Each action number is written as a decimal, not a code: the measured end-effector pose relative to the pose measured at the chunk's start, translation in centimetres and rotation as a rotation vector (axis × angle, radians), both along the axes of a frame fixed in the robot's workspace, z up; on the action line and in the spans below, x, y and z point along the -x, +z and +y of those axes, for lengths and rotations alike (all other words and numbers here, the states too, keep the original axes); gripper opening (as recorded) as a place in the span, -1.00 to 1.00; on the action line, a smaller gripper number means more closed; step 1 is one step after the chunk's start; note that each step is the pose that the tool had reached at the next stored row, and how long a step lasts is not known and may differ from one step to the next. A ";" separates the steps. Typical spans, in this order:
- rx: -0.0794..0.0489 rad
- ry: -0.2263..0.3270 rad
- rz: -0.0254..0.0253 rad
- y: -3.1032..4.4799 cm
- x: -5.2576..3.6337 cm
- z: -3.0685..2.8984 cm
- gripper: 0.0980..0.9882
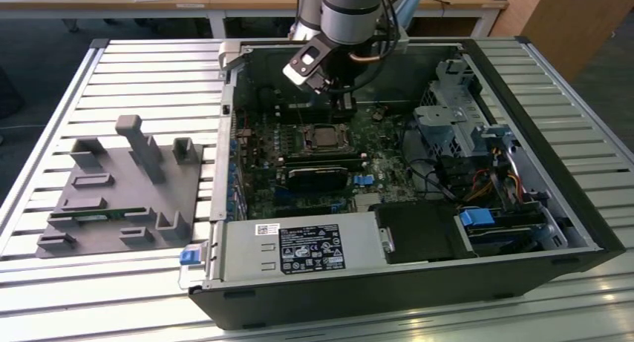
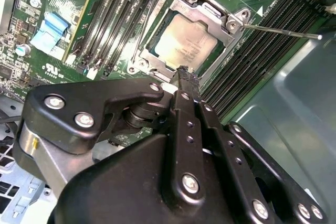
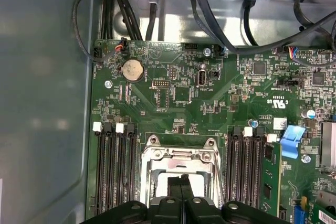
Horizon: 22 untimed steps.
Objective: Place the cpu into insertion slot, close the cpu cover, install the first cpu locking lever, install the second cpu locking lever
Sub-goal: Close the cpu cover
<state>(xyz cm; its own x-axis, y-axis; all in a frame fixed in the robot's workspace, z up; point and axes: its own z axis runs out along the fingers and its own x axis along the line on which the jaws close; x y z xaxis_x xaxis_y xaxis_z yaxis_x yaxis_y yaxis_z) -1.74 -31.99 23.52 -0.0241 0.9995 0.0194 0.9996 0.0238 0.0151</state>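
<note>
1. the cpu (image 2: 181,45), a flat square chip with a dull silvery top, sat in the insertion slot (image 1: 325,136) on the green board.
2. the cpu cover (image 2: 210,13), a thin bright metal frame, lay down around the chip's edges; a slim steel lever rod (image 2: 283,31) angled out from one corner.
3. the claw (image 2: 184,72) hung just above the socket's rim, its black fingers pressed together.
4. long black ribbed memory slots (image 2: 118,19) flanked the socket on both sides.
5. the open computer case (image 1: 396,290) lay on the slatted counter (image 1: 148,75), with a grey moulded fixture (image 1: 119,201) at the exterior view's left.
</note>
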 end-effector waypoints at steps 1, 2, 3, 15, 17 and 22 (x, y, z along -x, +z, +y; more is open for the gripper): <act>0.000 0.000 0.0000 -0.01 0.05 0.00 -0.98; 0.000 0.000 0.0000 -0.02 0.11 0.00 -0.98; 0.000 0.000 -0.0001 -0.03 0.20 0.00 -0.98; 0.001 0.000 0.0063 -1.56 1.13 0.00 -0.98; 0.001 0.001 0.0070 -1.79 1.47 -0.01 -0.98; 0.001 0.007 0.0070 -2.22 2.56 -0.02 -0.98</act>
